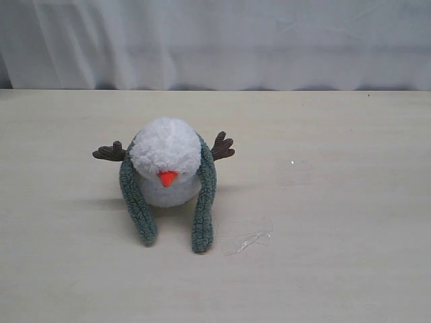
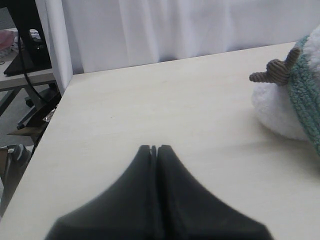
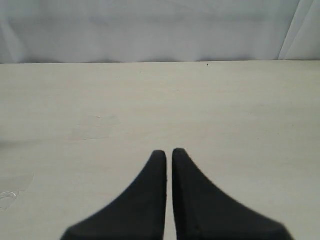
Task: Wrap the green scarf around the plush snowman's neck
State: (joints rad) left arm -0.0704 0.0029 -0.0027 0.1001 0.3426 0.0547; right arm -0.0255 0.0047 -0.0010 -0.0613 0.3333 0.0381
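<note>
Two tools, both pressed shut and gripping nothing: the left tool (image 2: 153, 148) and the right tool (image 3: 168, 151) each hang over the bench (image 1: 337, 269). In the exterior view the plush snowman (image 1: 166, 158) sits slightly toward 9 o'clock from centre. The green scarf (image 1: 205, 195) loops behind its head and runs down both sides, both ends trailing toward 6 o'clock on the bench. A clear plastic scrap (image 1: 246, 239) lies at the snowman's 4 o'clock.

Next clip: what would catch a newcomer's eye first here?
The white plush snowman with its orange nose, sitting left of centre on the table. The green scarf hangs down both its sides, ends resting on the table in front. The left gripper and right gripper are shut, empty.
</note>
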